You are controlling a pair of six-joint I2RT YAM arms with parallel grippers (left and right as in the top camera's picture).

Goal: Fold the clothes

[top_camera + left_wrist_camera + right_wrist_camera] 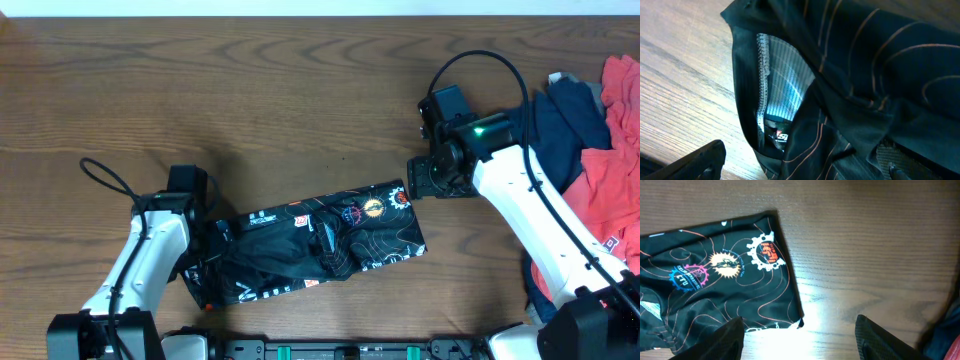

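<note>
Left gripper (pixel 802 161) — jaws spread wide, set low at left end of black jersey (pixel 380 235). Right gripper (pixel 800 325) — jaws apart, poised over jersey's right corner.

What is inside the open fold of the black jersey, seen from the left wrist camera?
The black jersey gapes there and shows its pale mesh inner side, a white stitched seam and a small tag deeper in. Further inside, the dark cloth covers everything.
</note>
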